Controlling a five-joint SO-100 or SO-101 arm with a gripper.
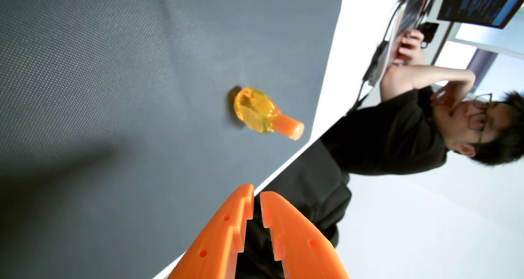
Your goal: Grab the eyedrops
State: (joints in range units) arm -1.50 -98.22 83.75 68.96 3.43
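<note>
Eyedrops (256, 110), yellow bottle with orange cap, lying on the dark grey bench mat (99, 97) near its edge; orange pincer (256, 195) well apart, tips nearly closed, grasping nothing; person in black (397, 137) beyond the bench

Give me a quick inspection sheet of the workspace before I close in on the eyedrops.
Surface: dark grey textured mat on a white table.
Job's things: eyedrops bottle, yellow body with orange cap, apart from the gripper on the mat.
Clutter: nothing seen on the mat.
Grippers: orange gripper, nearly shut with a thin gap at the tips, holding nothing, tips near the mat's edge.
Cables: black cables hang off the table's far side.
Surroundings: a person in black sits close to the table; a monitor behind.
</note>
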